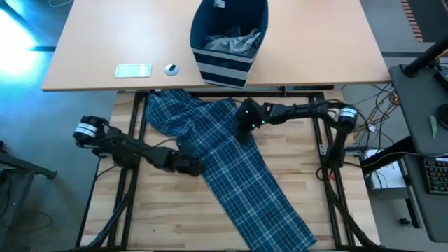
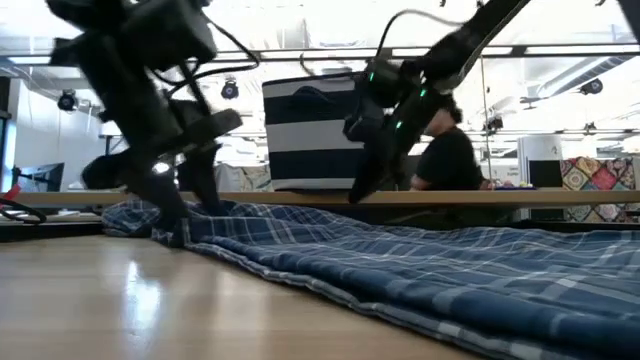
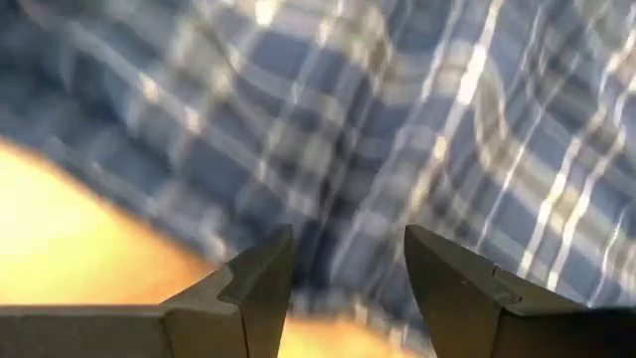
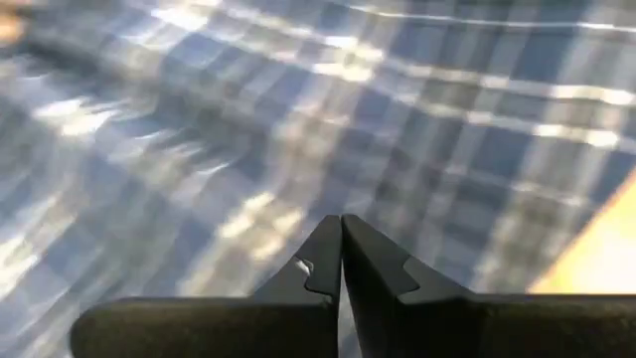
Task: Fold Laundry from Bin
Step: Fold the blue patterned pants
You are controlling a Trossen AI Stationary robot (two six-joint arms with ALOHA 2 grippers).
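1. Here's the picture: blue-and-white plaid trousers (image 1: 231,168) lie spread flat across the slatted wooden worktop (image 1: 161,217), running from near its far left corner diagonally down to the near edge, right of centre.
2. The left gripper (image 1: 196,166) sits low at the left edge of the trousers, about midway along the cloth. Its jaws stand apart, with plaid fabric showing in the gap between them in the left wrist view; whether they actually pinch the cloth, I cannot tell.
3. In the low view that gripper (image 2: 175,215) is right down at the cloth's edge, where the fabric bunches slightly.
4. The right gripper (image 1: 243,129) hangs over the upper part of the trousers, near the far edge of the worktop. Its jaws are pressed together with nothing between them, the tips pointing down at the plaid.
5. The navy striped bin (image 1: 227,42) stands on the pale desk (image 1: 105,42) beyond the worktop, close to that desk's near edge, with grey cloth (image 1: 234,40) crumpled inside.
6. A small flat white device (image 1: 133,70) and a round object (image 1: 171,68) lie on that desk, left of the bin.
7. A person in dark clothes (image 2: 450,150) shows in the room behind.
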